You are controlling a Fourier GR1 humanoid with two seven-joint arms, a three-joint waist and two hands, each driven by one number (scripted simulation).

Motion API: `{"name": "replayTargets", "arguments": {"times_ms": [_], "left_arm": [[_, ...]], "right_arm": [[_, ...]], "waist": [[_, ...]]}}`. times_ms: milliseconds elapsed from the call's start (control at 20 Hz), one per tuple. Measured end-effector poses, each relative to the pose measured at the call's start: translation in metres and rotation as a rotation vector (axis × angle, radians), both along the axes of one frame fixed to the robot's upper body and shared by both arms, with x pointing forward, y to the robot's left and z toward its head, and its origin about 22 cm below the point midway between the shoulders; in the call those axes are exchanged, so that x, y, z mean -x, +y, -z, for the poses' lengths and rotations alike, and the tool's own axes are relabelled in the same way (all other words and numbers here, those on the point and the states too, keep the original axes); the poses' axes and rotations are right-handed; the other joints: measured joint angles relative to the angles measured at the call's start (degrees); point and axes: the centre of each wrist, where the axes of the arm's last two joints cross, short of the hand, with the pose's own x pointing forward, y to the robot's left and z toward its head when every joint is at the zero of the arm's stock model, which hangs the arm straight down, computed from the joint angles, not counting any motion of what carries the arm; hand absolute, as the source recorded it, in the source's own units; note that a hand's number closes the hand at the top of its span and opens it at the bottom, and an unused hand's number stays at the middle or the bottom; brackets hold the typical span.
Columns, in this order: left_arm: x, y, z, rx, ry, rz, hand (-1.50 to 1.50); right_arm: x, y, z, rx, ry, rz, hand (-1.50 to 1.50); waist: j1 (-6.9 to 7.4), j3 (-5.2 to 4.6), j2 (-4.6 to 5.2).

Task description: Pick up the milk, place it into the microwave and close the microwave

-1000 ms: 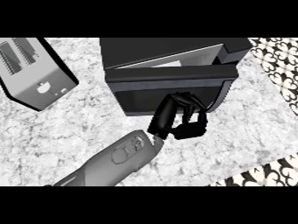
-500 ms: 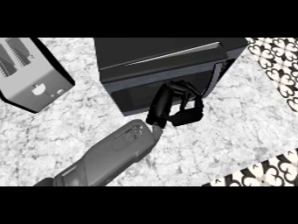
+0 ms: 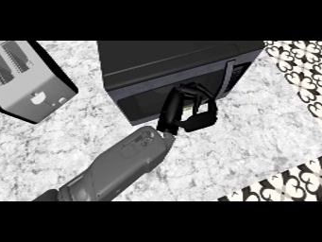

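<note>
The black microwave (image 3: 170, 61) stands at the back of the marble counter, its door (image 3: 146, 101) lying flat against the front with the vertical handle (image 3: 226, 80) at its right end. My left hand (image 3: 191, 111) rests against the lower front of the door, fingers curled and holding nothing. The grey forearm runs down to the lower left. No milk shows anywhere; the inside of the microwave is hidden behind the door. My right hand is out of view.
A silver toaster (image 3: 24, 80) lies at an angle at the left of the counter (image 3: 261, 127). The counter's edge runs along the right and lower right, with patterned floor (image 3: 309, 75) beyond it.
The microwave door has swung from half open to flat against the front. My left hand followed it inward and slightly up.
</note>
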Motion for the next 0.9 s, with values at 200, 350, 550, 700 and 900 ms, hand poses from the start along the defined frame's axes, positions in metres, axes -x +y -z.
{"name": "replayTargets", "arguments": {"times_ms": [200,350,550,700,900], "left_arm": [[-0.001,0.001,0.002,0.016,-0.011,-0.025,1.50],[-0.001,0.002,0.003,0.024,-0.022,-0.036,1.50],[-0.001,0.002,0.004,0.034,-0.035,-0.048,1.50],[-0.001,0.002,0.005,0.038,-0.050,-0.057,1.50],[-0.001,0.002,0.006,0.043,-0.058,-0.066,1.50]], "right_arm": [[0.001,0.002,-0.004,0.000,-0.003,-0.033,-1.50],[0.001,0.003,-0.007,0.003,-0.006,-0.054,-1.50],[0.000,0.005,-0.011,0.004,-0.014,-0.073,-1.50],[0.000,0.005,-0.015,0.006,-0.023,-0.078,-1.50],[0.000,0.005,-0.017,0.013,-0.019,-0.089,-1.50]], "waist": [[-0.63,0.01,-0.05],[-0.89,0.02,-0.02],[-1.15,0.03,0.08],[-1.38,0.04,0.17],[-1.55,0.06,0.19]]}}
